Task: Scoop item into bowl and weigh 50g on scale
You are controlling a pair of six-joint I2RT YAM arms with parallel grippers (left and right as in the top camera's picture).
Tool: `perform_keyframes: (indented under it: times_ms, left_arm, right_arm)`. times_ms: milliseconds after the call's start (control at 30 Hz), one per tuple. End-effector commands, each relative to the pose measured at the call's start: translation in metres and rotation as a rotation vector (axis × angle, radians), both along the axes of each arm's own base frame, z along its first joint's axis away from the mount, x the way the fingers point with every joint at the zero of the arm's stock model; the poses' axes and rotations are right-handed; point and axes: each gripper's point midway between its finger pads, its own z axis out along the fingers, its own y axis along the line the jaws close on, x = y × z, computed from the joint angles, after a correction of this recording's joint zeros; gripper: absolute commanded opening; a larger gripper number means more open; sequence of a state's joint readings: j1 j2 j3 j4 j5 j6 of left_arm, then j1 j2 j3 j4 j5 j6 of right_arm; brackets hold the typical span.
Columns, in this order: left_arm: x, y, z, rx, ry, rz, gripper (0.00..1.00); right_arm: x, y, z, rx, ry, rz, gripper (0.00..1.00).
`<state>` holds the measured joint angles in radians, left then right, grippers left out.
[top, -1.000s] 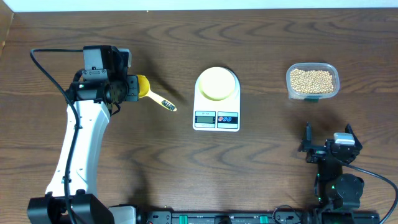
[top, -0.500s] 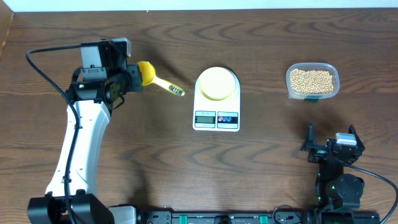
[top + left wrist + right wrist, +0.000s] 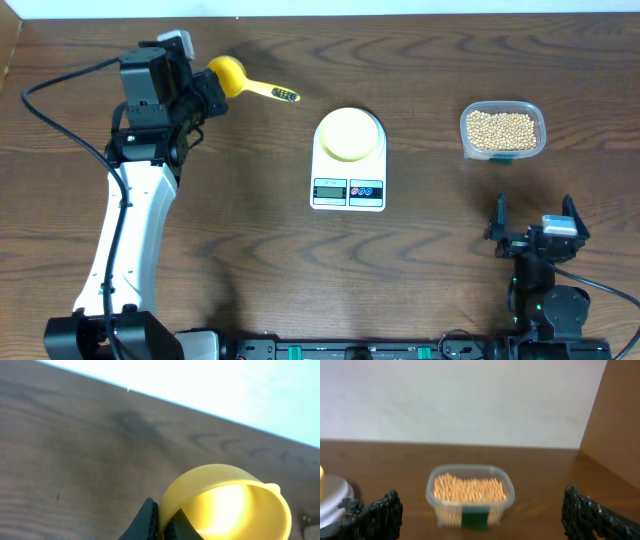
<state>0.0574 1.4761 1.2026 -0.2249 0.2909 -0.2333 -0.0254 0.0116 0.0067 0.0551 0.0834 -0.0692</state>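
My left gripper [image 3: 207, 92] is shut on the rim of the bright yellow scoop [image 3: 230, 75], held off the table at the far left with its handle pointing right. In the left wrist view the fingertips [image 3: 152, 517] pinch the wall of the scoop's cup [image 3: 227, 505], which holds nothing. The pale yellow bowl [image 3: 349, 133] sits on the white scale [image 3: 348, 188] at the middle. The beans [image 3: 502, 128] fill a clear container [image 3: 471, 148] at the far right. My right gripper [image 3: 535, 228] stands open near the front right, facing that container [image 3: 469, 510] with nothing between its fingers.
The table's far edge meets a white wall just behind the scoop [image 3: 210, 385]. The scale's platform edge [image 3: 332, 497] shows at the left of the right wrist view. A wooden side panel [image 3: 620, 425] rises to the right of the container.
My left gripper has carried the scoop up and toward the far edge, and the handle has swung to point more to the right. The right gripper has risen slightly.
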Motion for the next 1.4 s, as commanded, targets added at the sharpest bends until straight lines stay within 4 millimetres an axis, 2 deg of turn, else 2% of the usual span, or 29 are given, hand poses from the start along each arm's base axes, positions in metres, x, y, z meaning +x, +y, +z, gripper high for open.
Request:
perform_keyframes:
  times_ms: [0, 100, 300, 467, 633, 733, 967, 1200, 1367]
  left_arm:
    - [0.004, 0.000, 0.014, -0.025, -0.055, 0.008, 0.08]
    - [0.009, 0.000, 0.024, -0.023, -0.099, 0.007, 0.08]
    - [0.014, 0.001, 0.033, -0.021, -0.144, 0.007, 0.08]
    - [0.015, 0.001, 0.036, -0.019, -0.159, 0.007, 0.08]
    - [0.016, 0.001, 0.038, -0.017, -0.167, 0.009, 0.08]
    - [0.017, 0.006, 0.038, -0.005, -0.167, 0.032, 0.08]
    - [0.016, 0.006, 0.037, -0.003, -0.161, 0.031, 0.08]
    - [0.015, 0.006, 0.035, -0.002, -0.154, 0.030, 0.08]
    - [0.015, 0.006, 0.033, -0.003, -0.146, 0.031, 0.08]
  right_arm:
    - [-0.001, 0.004, 0.010, 0.037, -0.045, 0.021, 0.99]
    - [-0.002, 0.004, 0.023, 0.045, -0.099, 0.023, 0.99]
    - [-0.012, 0.004, 0.066, 0.057, -0.255, 0.029, 0.99]
    - [-0.017, 0.004, 0.089, 0.056, -0.267, 0.029, 0.99]
    - [-0.008, 0.004, 0.102, 0.058, -0.223, 0.028, 0.99]
    - [0.008, 0.008, 0.101, 0.057, -0.142, 0.053, 0.99]
    - [0.063, 0.028, 0.102, 0.062, 0.059, 0.167, 0.99]
    - [0.119, 0.058, 0.105, 0.083, 0.175, 0.352, 0.99]
    - [0.155, 0.076, 0.097, 0.212, 0.259, 0.467, 0.99]
